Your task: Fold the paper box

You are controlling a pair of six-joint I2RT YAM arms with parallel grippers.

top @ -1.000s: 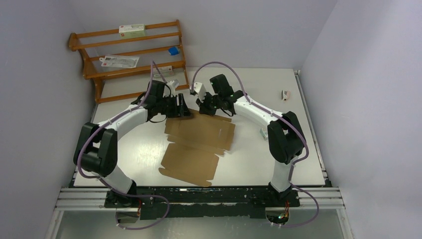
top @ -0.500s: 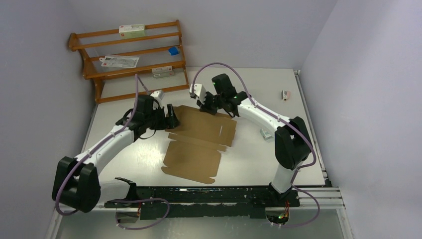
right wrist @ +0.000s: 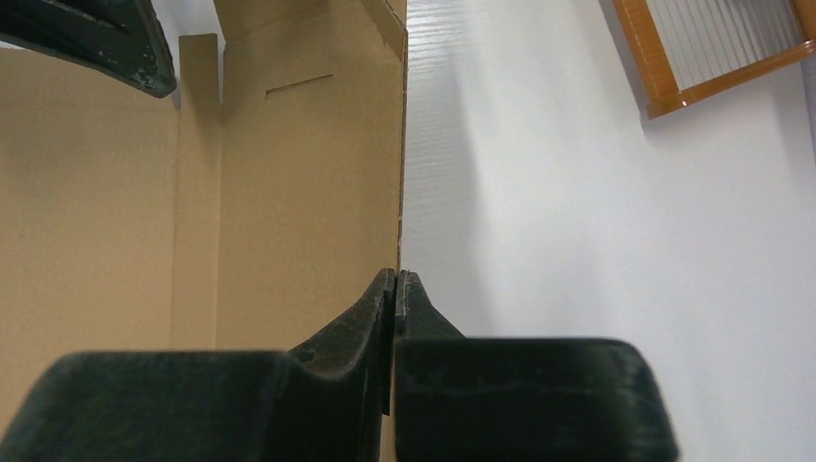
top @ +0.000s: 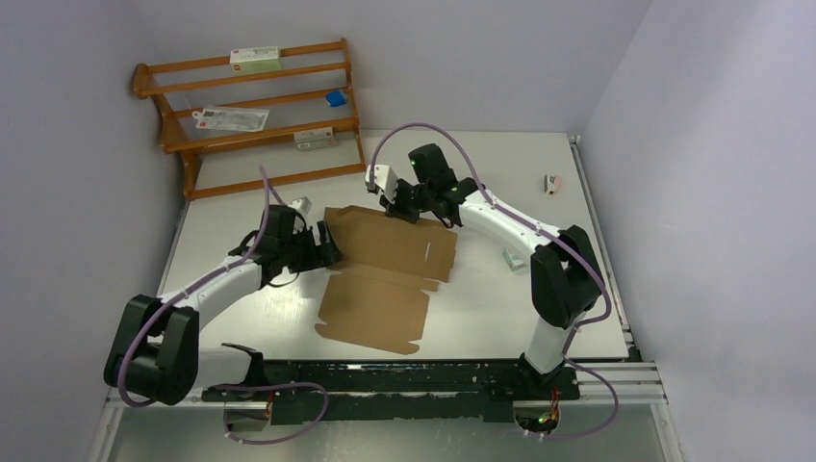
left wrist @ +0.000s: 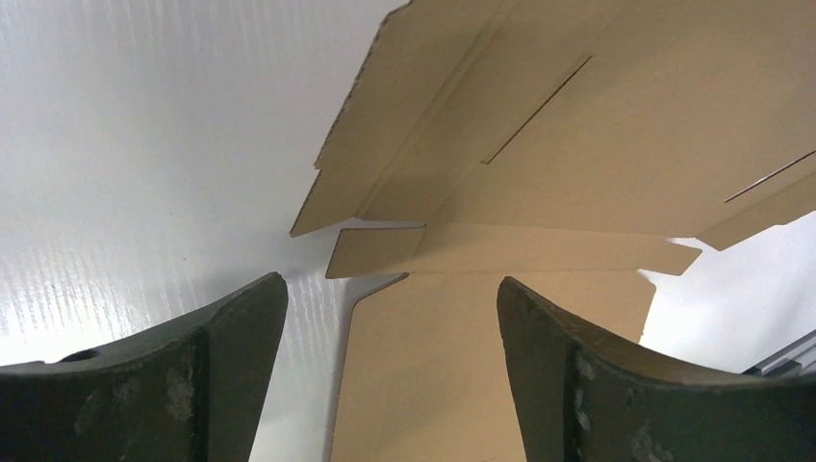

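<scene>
The paper box (top: 385, 274) is a brown cardboard sheet with flaps, lying mostly flat on the white table. Its far panel is lifted slightly along the back edge. My right gripper (top: 393, 204) is shut on that far edge; in the right wrist view the panel (right wrist: 289, 192) runs straight into the closed jaws (right wrist: 397, 274). My left gripper (top: 325, 246) hovers open beside the sheet's left side. In the left wrist view its fingers (left wrist: 390, 282) straddle a side flap and a corner of the cardboard (left wrist: 577, 125) without touching it.
A wooden rack (top: 255, 106) stands at the back left with white cartons (top: 255, 58) and a blue item (top: 335, 98). A small object (top: 551, 182) lies at the far right, another (top: 515, 258) near the right arm. The rack's corner (right wrist: 712, 67) shows in the right wrist view.
My left gripper has opened wider and pulled back from the box's far left corner toward the near left. The right gripper has stayed shut on the far edge.
</scene>
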